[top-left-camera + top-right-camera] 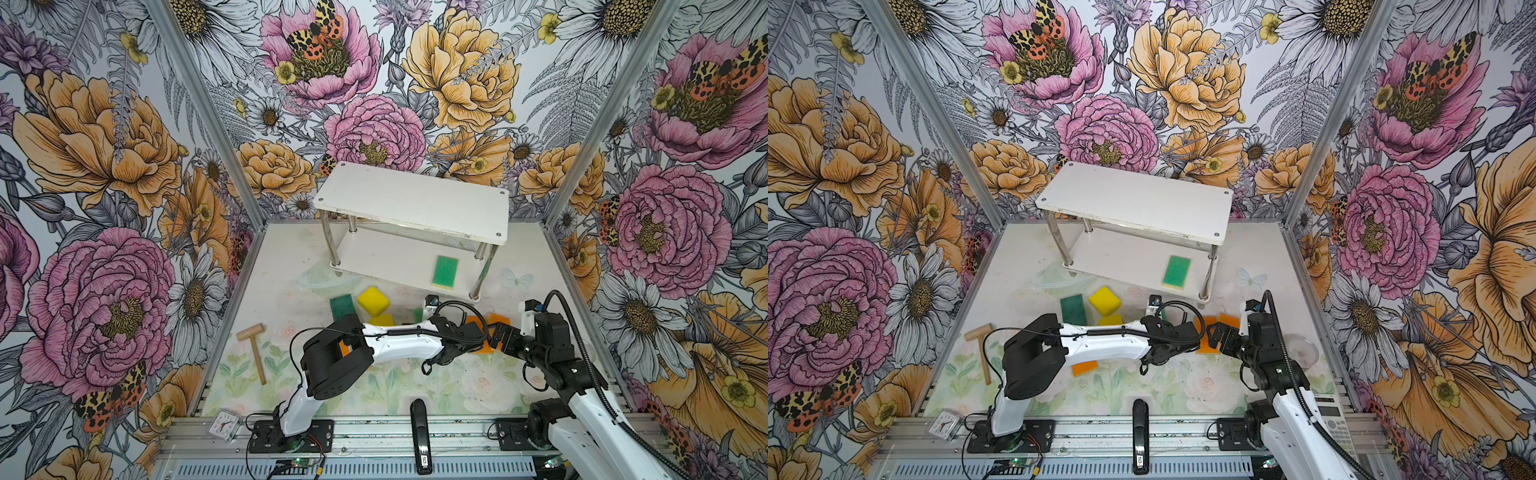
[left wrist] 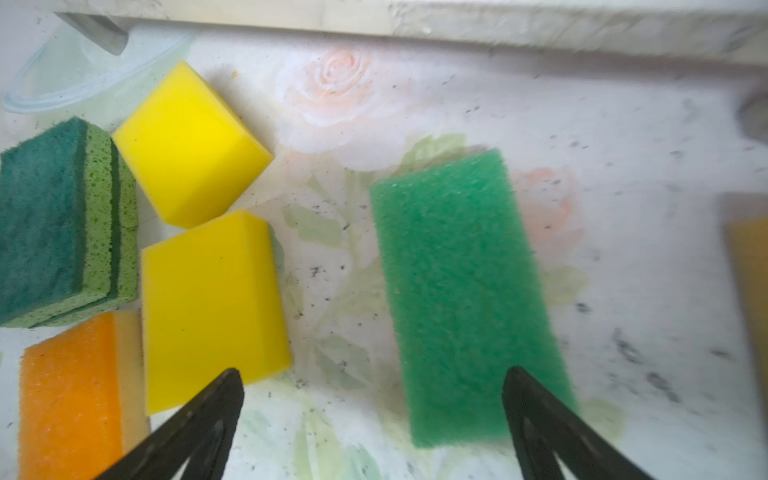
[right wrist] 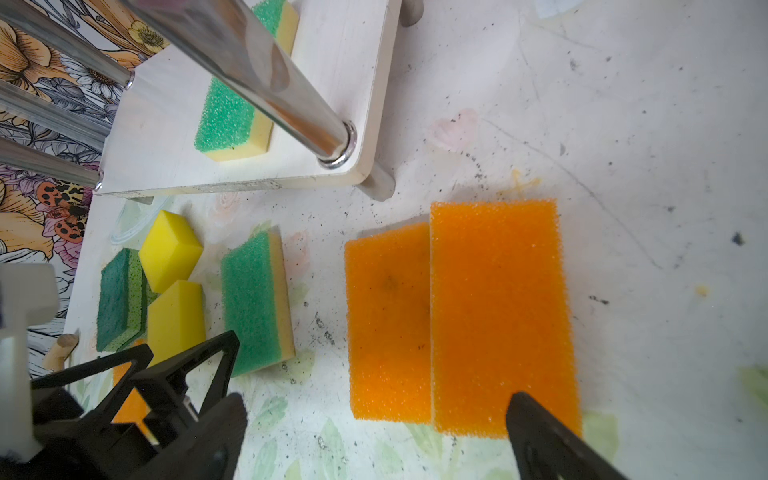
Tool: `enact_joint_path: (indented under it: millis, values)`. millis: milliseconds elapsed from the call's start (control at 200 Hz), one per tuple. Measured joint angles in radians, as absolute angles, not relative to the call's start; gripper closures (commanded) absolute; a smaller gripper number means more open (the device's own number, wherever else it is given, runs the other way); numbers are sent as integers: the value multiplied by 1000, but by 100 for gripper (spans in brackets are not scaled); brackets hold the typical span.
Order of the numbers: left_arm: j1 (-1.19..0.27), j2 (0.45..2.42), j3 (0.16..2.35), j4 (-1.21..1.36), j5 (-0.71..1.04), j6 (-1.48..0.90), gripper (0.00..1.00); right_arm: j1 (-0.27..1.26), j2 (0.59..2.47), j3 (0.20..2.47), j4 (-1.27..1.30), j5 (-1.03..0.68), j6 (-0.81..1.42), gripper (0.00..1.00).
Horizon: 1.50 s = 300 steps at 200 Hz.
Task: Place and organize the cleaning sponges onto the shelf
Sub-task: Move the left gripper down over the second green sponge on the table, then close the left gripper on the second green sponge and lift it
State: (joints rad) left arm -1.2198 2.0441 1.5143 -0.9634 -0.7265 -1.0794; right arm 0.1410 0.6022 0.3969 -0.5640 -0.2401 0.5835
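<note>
Nearest us, both arms reach toward the shelf (image 1: pixel 411 199) and meet just short of its front edge. The left gripper (image 2: pixel 374 374) has its jaws spread wide with nothing between them. In its wrist view one tip overlaps a light green sponge (image 2: pixel 465 291), the other a yellow sponge (image 2: pixel 212 307). The right gripper (image 3: pixel 376 399) is likewise spread and empty, over two orange sponges (image 3: pixel 388 324) lying side by side and touching, before the shelf's right front post. How high either hangs we cannot tell. Further from that post along the shelf's front are a second yellow sponge (image 2: pixel 187 141), two stacked dark green sponges (image 2: pixel 45 220), and a third orange sponge (image 2: pixel 70 395) on the side away from the shelf. Another light green sponge (image 1: pixel 444 271) lies on the shelf's lower board by the right front post; the top board is bare. One of nine placed, we judge. Risks: the grippers are close and may clash if both descend. The orange pair touch, so a pinch may drag both. The left jaws straddle green and yellow and may nip the wrong one. The low gap under the top board and the chrome posts invite a knock that shifts the shelf. Surface: a pale flower-printed mat (image 1: pixel 415 386), scuffed and speckled with dark grit. A wooden mallet (image 1: pixel 254 349) lies well off the shelf's left end. Behind and beside the shelf stand walls of bold floral wallpaper.
</note>
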Motion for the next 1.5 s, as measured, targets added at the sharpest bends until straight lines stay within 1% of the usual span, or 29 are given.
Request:
enact_joint_path:
  millis: [540, 926, 1236, 1501]
  values:
    - [-1226, 2047, 1542, -968, -726, -1235, 1, 141, 595, 395, -564, -240, 583, 0]
    - [-1217, 2152, 1603, -957, -712, -1257, 1, 141, 595, 395, -564, -240, 583, 0]
    - [-1195, 2151, 1499, -820, -672, -1232, 1, 141, 595, 395, -564, -240, 583, 0]
    - [-1181, 2144, 1476, -753, -664, -1226, 1, 141, 597, 395, -564, -240, 584, 0]
